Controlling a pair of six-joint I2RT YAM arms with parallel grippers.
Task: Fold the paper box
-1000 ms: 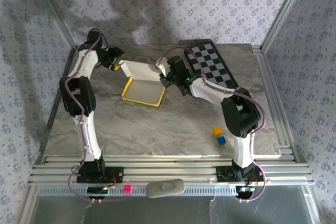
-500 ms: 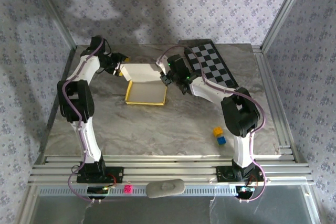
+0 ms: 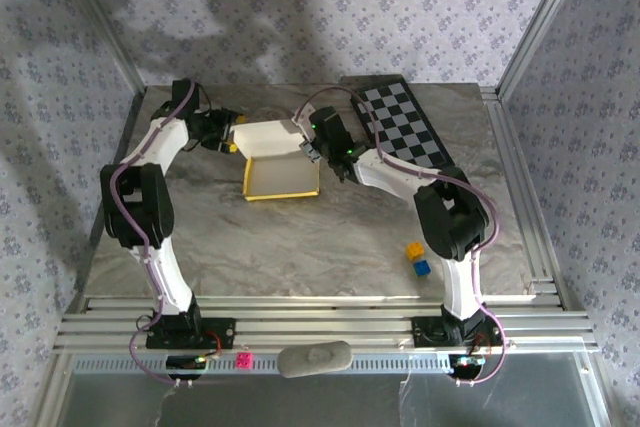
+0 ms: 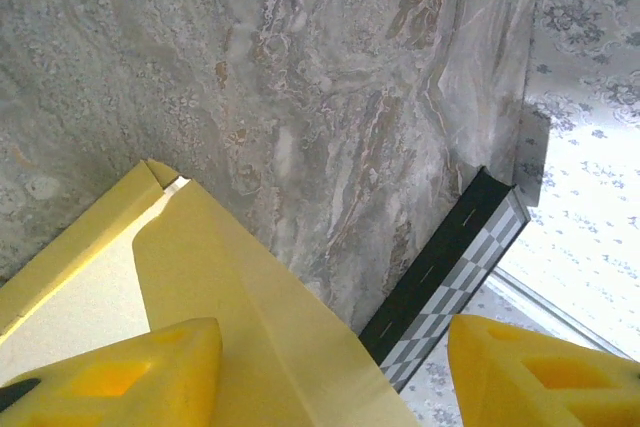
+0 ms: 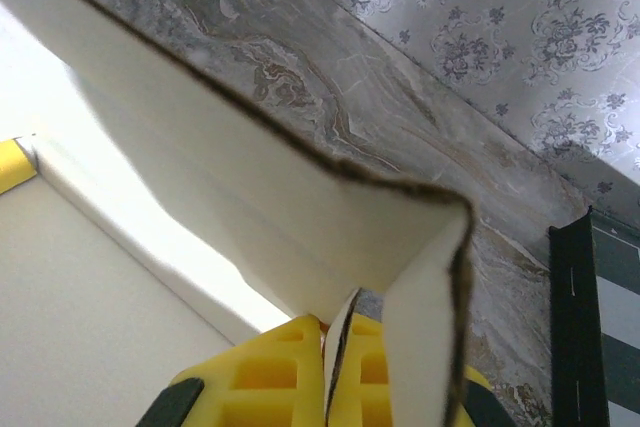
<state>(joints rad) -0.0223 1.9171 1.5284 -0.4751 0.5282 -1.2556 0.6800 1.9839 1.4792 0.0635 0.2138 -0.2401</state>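
- The left arm (image 3: 135, 202) rises from its base at the near edge, folds at a high elbow and reaches toward the far left.
- The left pincer (image 3: 228, 137) points to the right, with its yellow fingers (image 4: 120, 377) standing well apart.
- The right arm (image 3: 450, 217) bends at the elbow and stretches leftward.
- The right pincer (image 3: 308, 151) is pinched tight on a thin flap of the paper box (image 3: 285, 177).

The paper box (image 3: 281, 175) sits on the table (image 3: 300, 237) between the grippers: the left gripper (image 3: 233, 137) is beside its back-left corner and the right gripper (image 3: 307, 150) at its back-right corner (a flap edge between the fingers). The chequered board (image 3: 405, 132) lies to the right of the right gripper, and two cubes (image 3: 415, 250) lie nearer that arm's base.
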